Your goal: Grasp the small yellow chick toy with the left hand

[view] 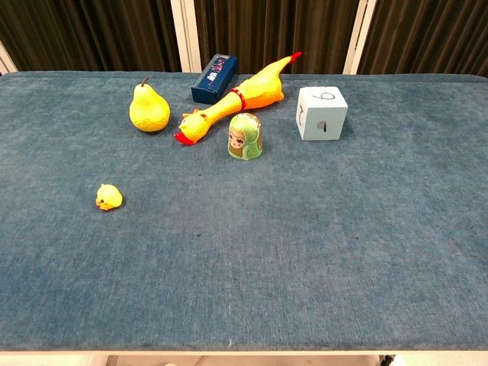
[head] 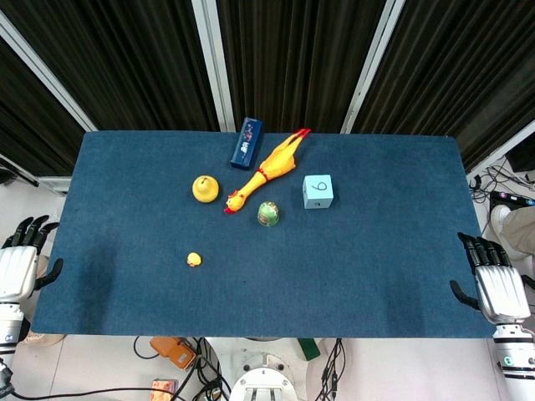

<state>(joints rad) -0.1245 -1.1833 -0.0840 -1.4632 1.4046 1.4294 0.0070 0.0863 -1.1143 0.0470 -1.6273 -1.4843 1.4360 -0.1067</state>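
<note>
Clearly our left hand (head: 17, 269) is the nearer one: it sits off the bench (head: 125, 292) at the lower left of the head view, fingers (head: 29, 227) spread and holding nothing, while the small yellow chick toy (head: 194, 260) lies alone to its right, well apart. Our right hand (head: 495, 284), likewise empty and spread, waits at the lower right. We cannot make out the chick's long axis; the chest view shows neither hand.

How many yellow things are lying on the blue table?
3. The small yellow chick toy sits alone toward the front left; the yellow pear stands farther back; the long rubber chicken lies diagonally to the pear's right, beside the dark blue box. None seems hidden.
</note>
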